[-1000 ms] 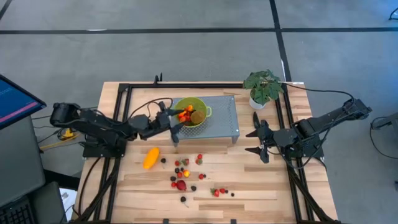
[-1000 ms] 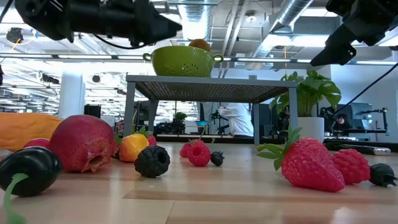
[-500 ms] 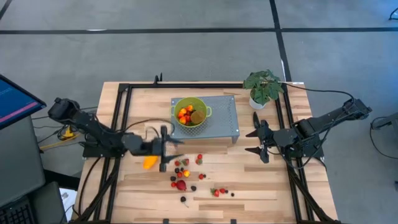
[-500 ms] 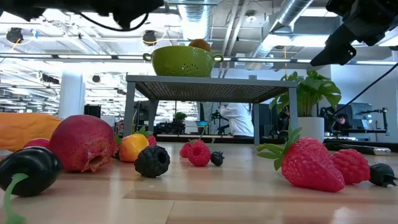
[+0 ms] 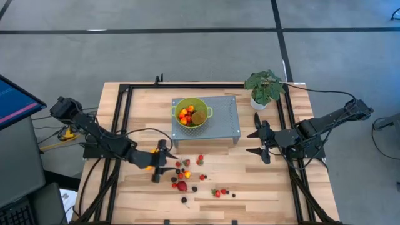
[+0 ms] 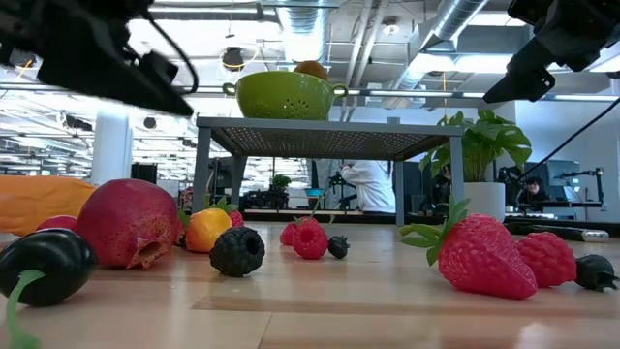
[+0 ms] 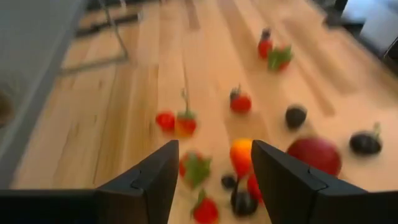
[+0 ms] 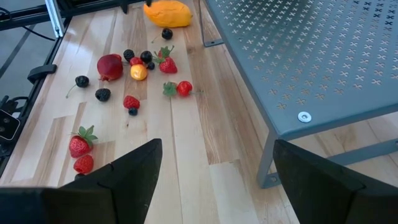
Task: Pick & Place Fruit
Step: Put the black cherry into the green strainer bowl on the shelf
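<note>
My left end effector (image 5: 160, 164) hangs low over the tabletop (image 5: 262, 187), fingers spread w/ nothing between them, pointing at the loose fruit. Just ahead of the tips: small orange-yellow piece (image 7: 240, 155), red berries (image 7: 240, 101) & dark ones, w/ the red round fruit (image 7: 314, 155) a bit further & off to one side. Long orange-yellow fruit (image 8: 168, 13) lies just behind/under that wrist. Green colander (image 5: 190, 112) w/ orange bits & the kiwi-like oval (image 5: 199, 117) sits up on the grey perforated stand (image 5: 226, 119), well apart from it. My right end effector (image 5: 260, 142) waits beside the stand's far end, fingers wide apart, empty, near the potted plant (image 5: 265, 87). A long dark object lies closest to it.
</note>
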Robot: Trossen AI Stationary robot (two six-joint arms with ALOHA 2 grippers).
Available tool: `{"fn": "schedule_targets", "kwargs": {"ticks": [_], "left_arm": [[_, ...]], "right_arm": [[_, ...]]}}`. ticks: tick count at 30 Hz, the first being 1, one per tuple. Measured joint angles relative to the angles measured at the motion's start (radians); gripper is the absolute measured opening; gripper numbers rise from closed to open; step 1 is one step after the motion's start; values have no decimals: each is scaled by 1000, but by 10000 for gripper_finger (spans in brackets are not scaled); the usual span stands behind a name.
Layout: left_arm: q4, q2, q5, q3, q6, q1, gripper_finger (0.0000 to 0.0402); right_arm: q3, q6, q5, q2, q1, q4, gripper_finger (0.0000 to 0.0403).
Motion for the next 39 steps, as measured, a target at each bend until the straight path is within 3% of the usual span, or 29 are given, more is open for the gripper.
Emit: {"fn": "schedule_targets", "kwargs": {"ticks": [12,24,39], "left_arm": [[-237,12,-3,-1,-203,0,186],[-236,98,20,-76,-396,0,185],[-222,177,20,-75,-425,0,185]], "right_arm": [[0,0,0,0,0,0,301],[0,0,0,0,0,0,301],[0,0,0,0,0,0,301]]}}
